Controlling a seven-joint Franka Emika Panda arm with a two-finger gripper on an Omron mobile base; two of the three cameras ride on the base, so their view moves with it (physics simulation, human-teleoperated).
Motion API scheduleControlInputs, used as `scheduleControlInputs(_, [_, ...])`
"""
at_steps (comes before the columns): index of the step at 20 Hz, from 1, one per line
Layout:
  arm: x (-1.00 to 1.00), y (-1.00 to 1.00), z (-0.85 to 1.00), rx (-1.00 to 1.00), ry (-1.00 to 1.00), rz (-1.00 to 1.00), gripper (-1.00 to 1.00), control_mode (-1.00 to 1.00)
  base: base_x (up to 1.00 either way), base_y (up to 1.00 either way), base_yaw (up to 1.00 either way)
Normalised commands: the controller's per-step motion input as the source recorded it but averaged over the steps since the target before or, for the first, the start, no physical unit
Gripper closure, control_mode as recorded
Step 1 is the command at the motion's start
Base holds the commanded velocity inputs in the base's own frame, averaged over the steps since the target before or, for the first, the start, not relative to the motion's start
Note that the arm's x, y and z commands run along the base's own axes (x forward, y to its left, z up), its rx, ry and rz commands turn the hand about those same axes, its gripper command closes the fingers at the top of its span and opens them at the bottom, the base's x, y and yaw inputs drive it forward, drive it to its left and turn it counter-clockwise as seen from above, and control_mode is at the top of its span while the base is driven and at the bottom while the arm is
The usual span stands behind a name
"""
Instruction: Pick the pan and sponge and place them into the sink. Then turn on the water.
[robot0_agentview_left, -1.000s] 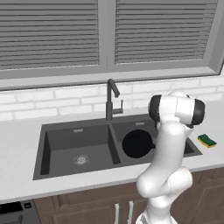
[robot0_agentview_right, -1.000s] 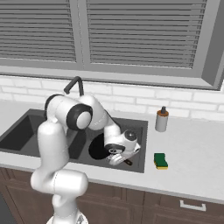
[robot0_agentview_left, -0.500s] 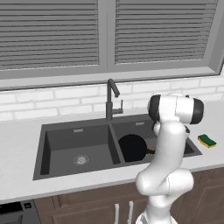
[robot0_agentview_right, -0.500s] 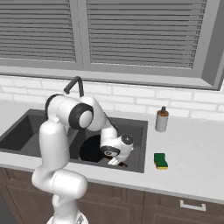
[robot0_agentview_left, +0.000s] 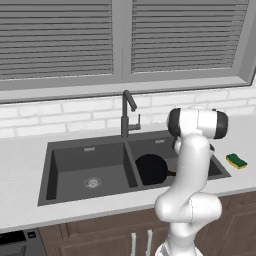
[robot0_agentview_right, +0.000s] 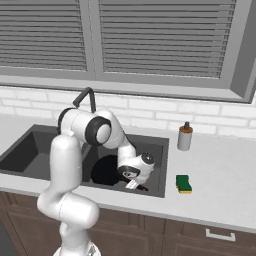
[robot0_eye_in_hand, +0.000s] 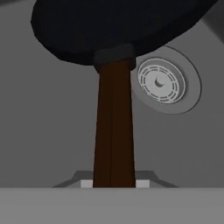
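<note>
Pincer (robot0_agentview_right: 138, 185) clamped on handle of pan (robot0_agentview_left: 151, 169) — pan low inside right basin of sink (robot0_agentview_left: 90, 146), above drain (robot0_eye_in_hand: 162, 81). Advice: settle pan flat before release. Sponge (robot0_agentview_right: 183, 183) waits on tabletop (robot0_agentview_right: 220, 185).

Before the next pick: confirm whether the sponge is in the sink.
No, the sponge lies on the counter, right of the sink.
</note>
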Motion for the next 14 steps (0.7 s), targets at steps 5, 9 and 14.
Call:
scheduleControlInputs(5, [0.16, 0.38, 0.0, -0.01, -0.04, 0.0, -1.0, -1.0, 0.0, 0.0, 0.0])
scheduleControlInputs(9, [-0.04, 0.09, 0.11, -0.01, -0.19, -0.01, -1.0, -1.0, 0.0, 0.0, 0.0])
scheduleControlInputs(14, [-0.21, 0.0, 0.49, 0.0, -0.32, -0.03, -1.0, -1.0, 0.0, 0.0, 0.0])
